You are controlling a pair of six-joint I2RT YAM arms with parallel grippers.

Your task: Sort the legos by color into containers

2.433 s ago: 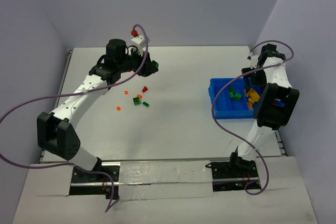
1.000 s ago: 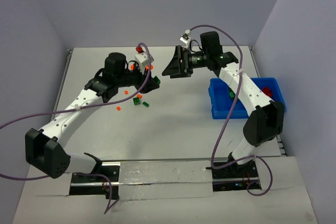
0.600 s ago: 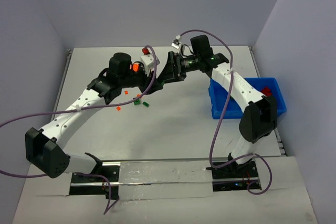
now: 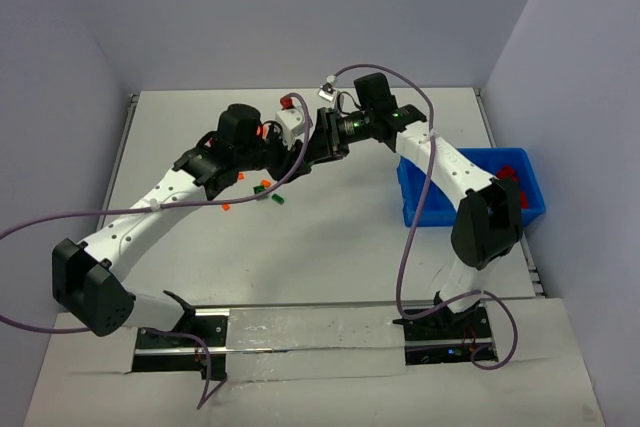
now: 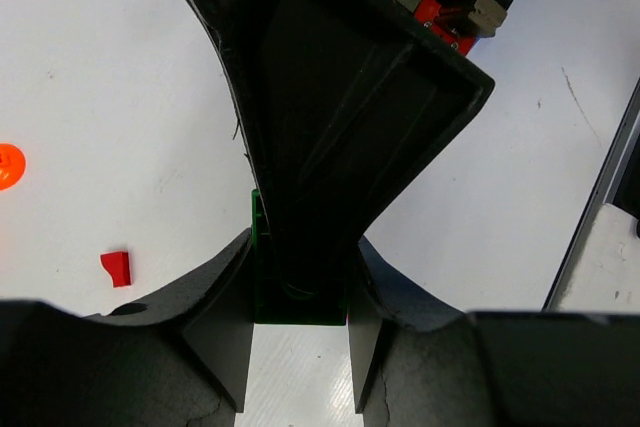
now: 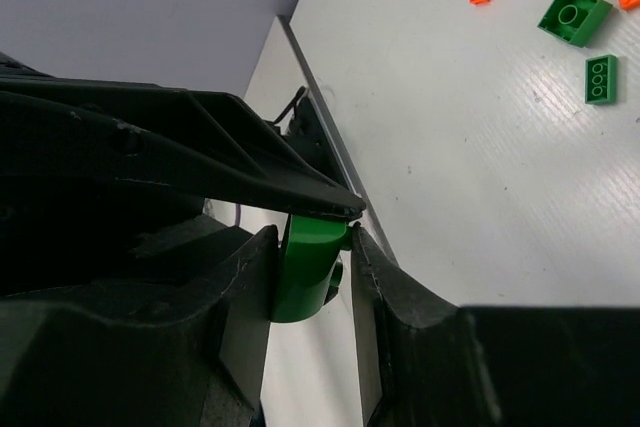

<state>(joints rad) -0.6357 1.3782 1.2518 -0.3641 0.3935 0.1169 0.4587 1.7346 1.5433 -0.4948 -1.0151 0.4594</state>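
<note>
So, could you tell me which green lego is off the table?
The green lego pinched in the left gripper; the other two lie on the table.

From above, the left tool (image 4: 298, 150) and right tool (image 4: 312, 145) meet, hiding anything between them. In the left wrist view the right tool covers the green lego (image 5: 257, 257) except one edge. The right arm (image 4: 450, 162) partly hides the blue bin (image 4: 532, 197).

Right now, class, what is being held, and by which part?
One green lego: the left gripper pinches two opposite sides, the right gripper clamps its other faces.
</note>
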